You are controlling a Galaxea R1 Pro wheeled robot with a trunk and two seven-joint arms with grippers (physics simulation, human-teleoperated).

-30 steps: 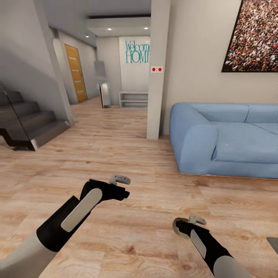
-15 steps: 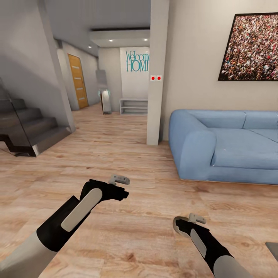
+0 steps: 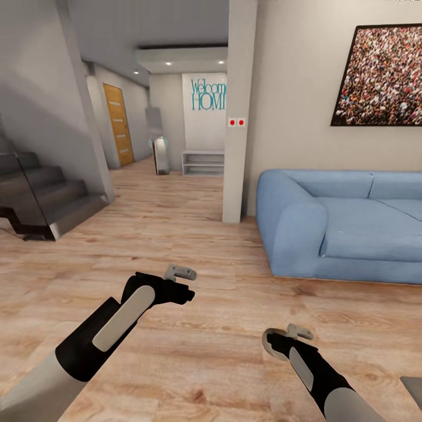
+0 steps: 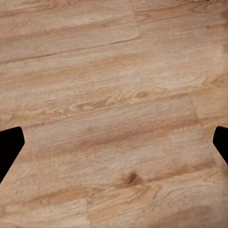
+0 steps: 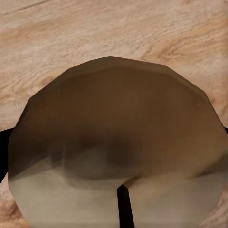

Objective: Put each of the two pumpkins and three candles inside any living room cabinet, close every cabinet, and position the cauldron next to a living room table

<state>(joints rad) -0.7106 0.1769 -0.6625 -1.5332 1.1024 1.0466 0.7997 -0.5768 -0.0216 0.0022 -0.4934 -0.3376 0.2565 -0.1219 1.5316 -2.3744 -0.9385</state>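
A beige-grey candle point(image 5: 118, 142) with a dark wick sits close in front of the right wrist camera, and my right gripper point(image 3: 282, 339) is shut on it. In the head view the candle point(image 3: 270, 344) is a pale round shape at the end of the right arm, low over the plank floor. My left gripper point(image 3: 183, 276) hovers over the floor to the left. It is open, with black fingertips point(image 4: 9, 147) far apart and bare wood between them. The pumpkins, the cabinet and the cauldron are out of view.
A blue sofa point(image 3: 346, 225) stands at the right under a framed picture point(image 3: 381, 76). A grey pillar point(image 3: 237, 111) rises beside it, and a hallway runs behind. Dark stairs point(image 3: 41, 199) are at the left. A grey table corner point(image 3: 413, 388) pokes in at the lower right.
The whole picture has shifted a little, so the camera has moved. Both arms keep the same pose, and the right gripper still holds the candle.
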